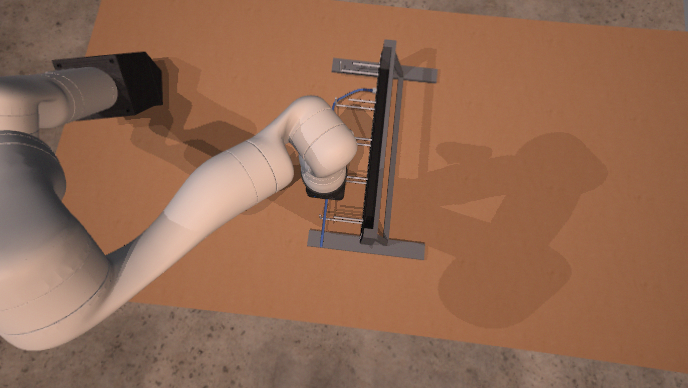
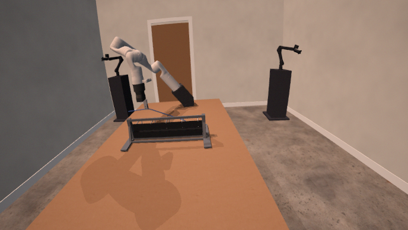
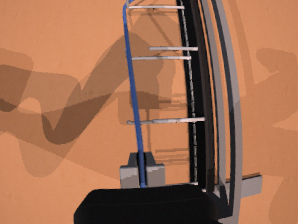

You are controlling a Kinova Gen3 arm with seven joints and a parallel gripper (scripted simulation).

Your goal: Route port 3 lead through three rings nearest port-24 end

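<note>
The grey rack (image 1: 400, 150) (image 2: 166, 118) (image 3: 229, 96) stands on the brown table (image 1: 525, 75) with its black patch panel (image 1: 376, 150) (image 2: 166, 129). Wire rings stick out from the panel's front, among them one (image 1: 345, 219) at the port-24 end, then two more (image 1: 356, 179) (image 1: 363, 141). The blue lead (image 1: 350, 93) (image 2: 166, 113) (image 3: 133, 83) leaves its port near the far end, bends, and runs along the rings' outer tips. My gripper (image 2: 145, 104) (image 3: 141, 163) is shut on the lead, above ring height, between the last two rings. My wrist hides the fingers in the top view. The lead's free end (image 1: 322, 235) (image 2: 129, 111) hangs past them over the rack's foot.
The rack's two flat feet (image 1: 367, 247) (image 1: 420, 74) rest on the table. My arm's black base (image 1: 135, 82) (image 2: 184, 96) sits at the table's end behind the rack's front. Two camera stands (image 2: 279, 92) (image 2: 120, 95) are on the floor off the table.
</note>
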